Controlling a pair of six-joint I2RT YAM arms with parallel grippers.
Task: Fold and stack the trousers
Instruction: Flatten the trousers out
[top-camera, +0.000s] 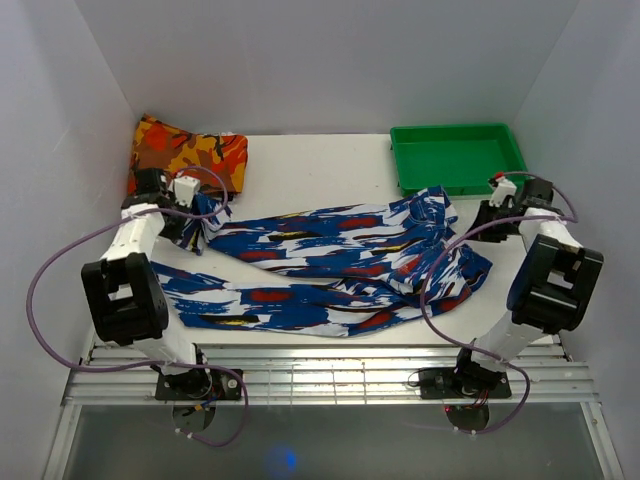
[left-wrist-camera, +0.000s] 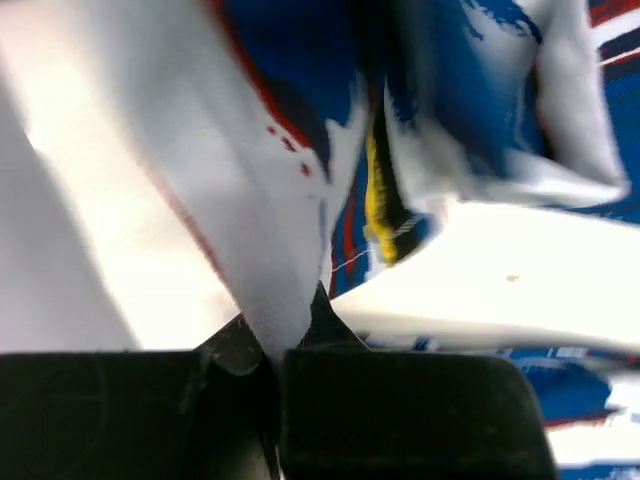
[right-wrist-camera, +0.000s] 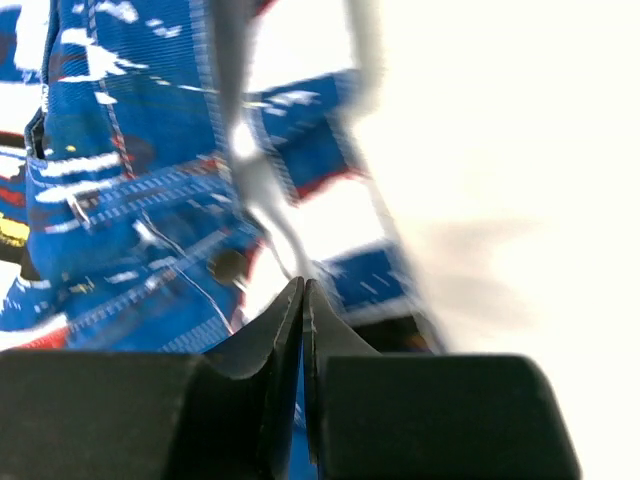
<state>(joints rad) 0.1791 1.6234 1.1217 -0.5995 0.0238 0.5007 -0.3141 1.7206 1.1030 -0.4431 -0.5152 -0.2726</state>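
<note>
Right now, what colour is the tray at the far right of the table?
The tray is plain green, clearest in the top external view.

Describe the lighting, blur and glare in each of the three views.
Top external: even, soft light, all sharp, the trousers crisp in their print. Left wrist: the trousers pinched in the left tool are close and blurred; the table beyond is blown out white. Right wrist: the right side is washed out by glare, the trousers smeared at the right tool, sharper on the left.
</note>
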